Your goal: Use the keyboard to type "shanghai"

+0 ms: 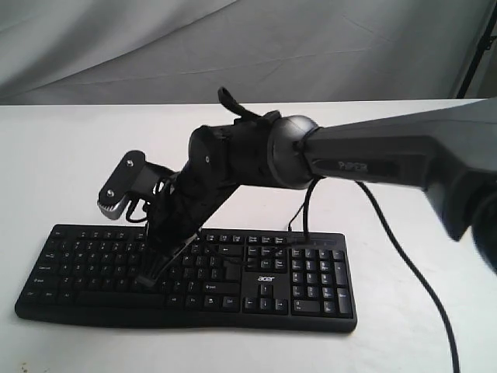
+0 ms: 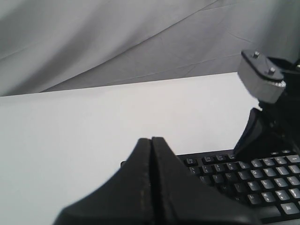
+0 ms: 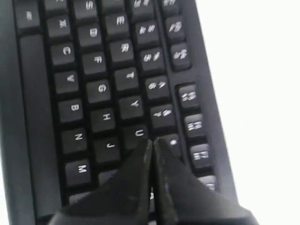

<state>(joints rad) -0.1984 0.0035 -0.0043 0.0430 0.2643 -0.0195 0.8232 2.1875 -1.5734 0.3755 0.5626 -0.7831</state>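
Observation:
The black keyboard (image 1: 268, 299) with white legends and an acer logo lies along the table's front. My right arm reaches across it from the right. My right gripper (image 1: 147, 278) points down onto the letter keys left of the middle. In the right wrist view the keyboard (image 3: 93, 89) fills the frame, and the right gripper (image 3: 152, 140) is shut with nothing in it, its tips by the U key (image 3: 139, 133). My left gripper (image 2: 151, 139) is shut and empty, hanging over bare table beside the keyboard's (image 2: 243, 178) end. The exterior view does not show it.
The white table (image 1: 78, 155) stretches behind and beside the keyboard. A black cable (image 1: 411, 268) trails over the table at the right. The right arm's silver wrist camera (image 1: 120, 186) sticks out above the keyboard's left half. Grey cloth (image 1: 233, 47) hangs behind.

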